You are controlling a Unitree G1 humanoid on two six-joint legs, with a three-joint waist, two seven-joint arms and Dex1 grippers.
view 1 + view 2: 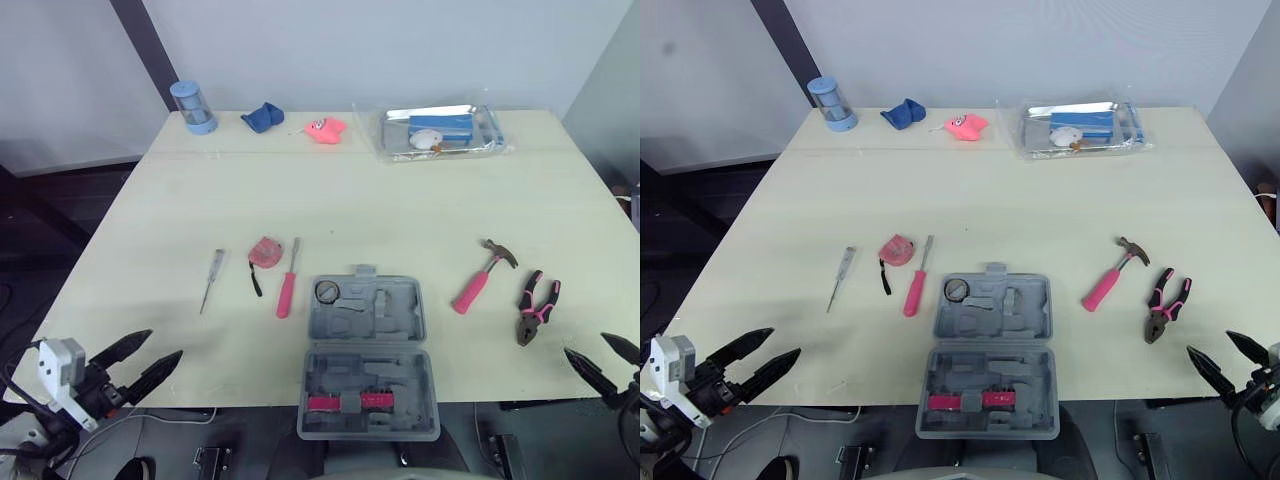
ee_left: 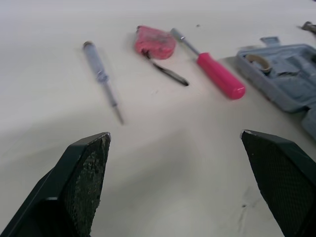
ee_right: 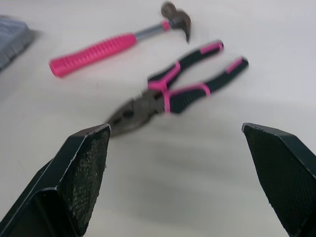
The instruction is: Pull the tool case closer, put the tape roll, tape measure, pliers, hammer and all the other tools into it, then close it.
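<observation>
Your right claw (image 3: 175,128) gapes wide and empty at the pliers (image 3: 165,96), which look stiff and heavy, so pinch across both rubbery handles near the pivot.

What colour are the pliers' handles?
Black with pink trim; the steel-nosed pliers show best in the right wrist view.

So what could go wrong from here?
The open tool case overhangs the table's near edge; pulling it closer could tip it off. The pliers lie flat, handles spread, so the open right end effector might slip on them. The tape measure lies beside the pink screwdriver; grasping one may knock the other.
</observation>
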